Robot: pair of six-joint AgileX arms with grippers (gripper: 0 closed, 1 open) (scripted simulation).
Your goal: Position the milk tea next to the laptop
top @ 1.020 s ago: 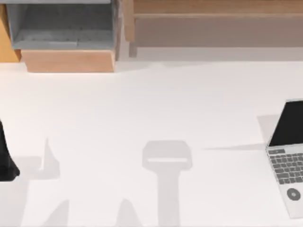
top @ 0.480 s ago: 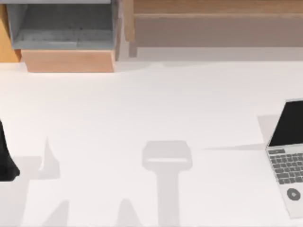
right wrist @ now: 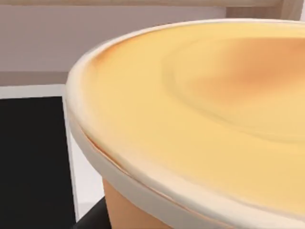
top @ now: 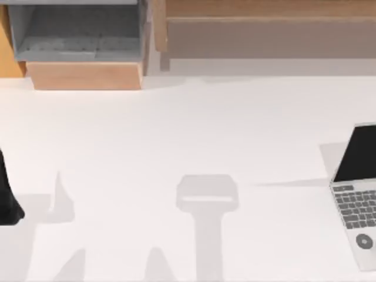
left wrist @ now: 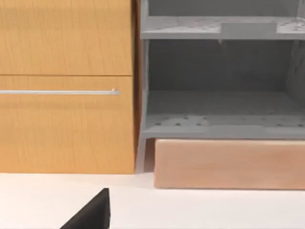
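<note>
The milk tea (right wrist: pixel 200 119) looms right under the right wrist camera, its cream lid nearly against the lens, so I judge it is being carried toward the laptop (top: pixel 359 194), which sits at three o'clock on the table (top: pixel 176 129); next comes a gentle lowering just beside it; whether the right fingers pinch the cup I cannot tell; the left arm (top: pixel 7 194) idles at nine o'clock.

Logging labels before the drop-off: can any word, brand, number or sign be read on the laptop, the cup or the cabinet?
No readable text in these pictures.
Small silver-grey laptop with black screen: key legends too small to read; round grey disc mark, no lettering.
Orange-tan milk tea cup with cream-rimmed lid: no print visible.
Wooden cabinet with grey shelves: unmarked.
</note>
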